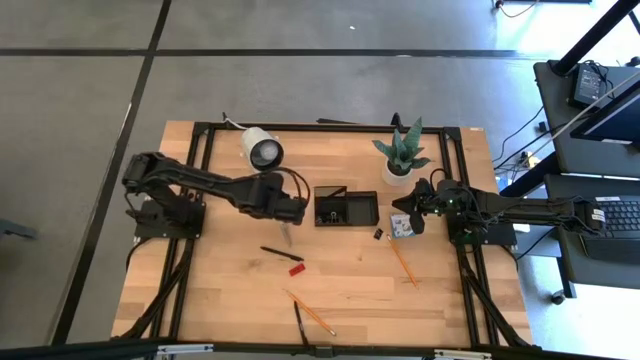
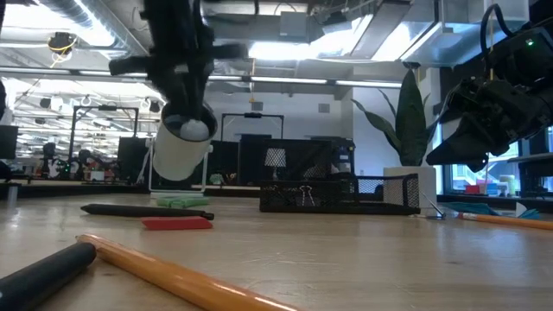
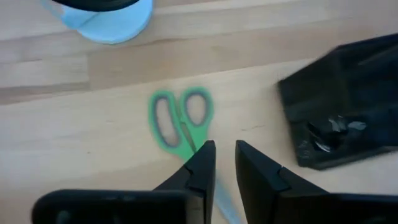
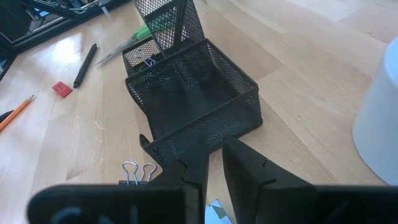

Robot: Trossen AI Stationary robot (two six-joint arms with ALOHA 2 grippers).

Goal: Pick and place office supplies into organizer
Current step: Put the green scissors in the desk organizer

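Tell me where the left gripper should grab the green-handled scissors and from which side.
Grip the scissors at the narrow neck where the green handle loops meet the blades, coming straight down from above. They lie flat on the table, so only a top approach fits, and the neck is slim enough for the fingers to straddle. The left gripper already hovers over that spot, jaws slightly apart.

One black mesh organizer (image 1: 345, 208), one pair of green-handled scissors (image 3: 180, 118), one small blue pad (image 1: 402, 226) and one small red piece (image 1: 297, 269). Two orange pencils, first (image 1: 310, 313) and second (image 1: 403, 262); two black pens, first (image 1: 281, 254) and second (image 1: 300, 325); two binder clips, one on the table (image 4: 138, 172) and one inside the tray (image 4: 148, 62). One potted plant (image 1: 402, 155) and one white lamp (image 1: 262, 148).
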